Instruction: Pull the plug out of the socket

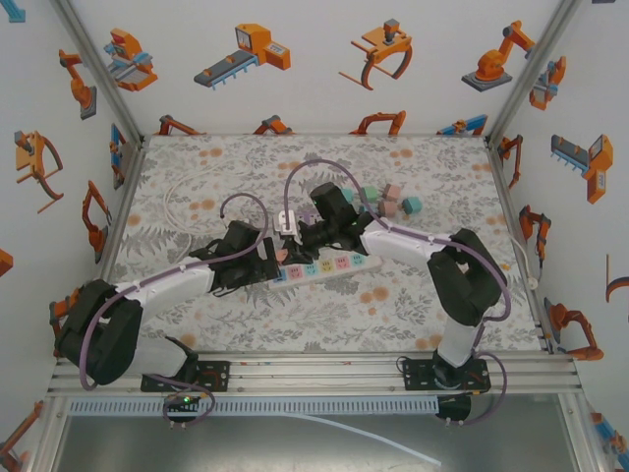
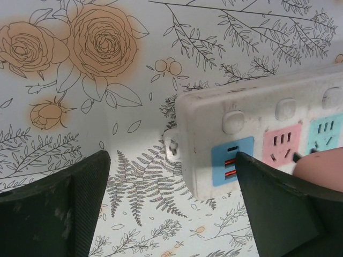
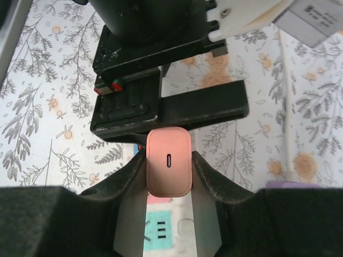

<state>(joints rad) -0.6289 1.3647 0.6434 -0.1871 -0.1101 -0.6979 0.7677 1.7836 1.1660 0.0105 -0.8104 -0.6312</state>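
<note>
Plug point(image 3: 169, 155) sat clamped in your right gripper point(image 3: 169, 166), tilted over the strip point(image 2: 257, 107) (left gripper point(image 2: 171, 160) spread at its end).

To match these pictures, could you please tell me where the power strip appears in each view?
Top external: strip at picture centre, lying left to right.
Left wrist: strip right of centre, its end showing.
Right wrist: strip bottom centre, under the pink plug.
Shared landmark: the plug, at the left wrist view's right edge.

The plug point(image 3: 169, 163) is smooth pink plastic, the power strip point(image 2: 262, 93) scuffed matt white plastic.
</note>
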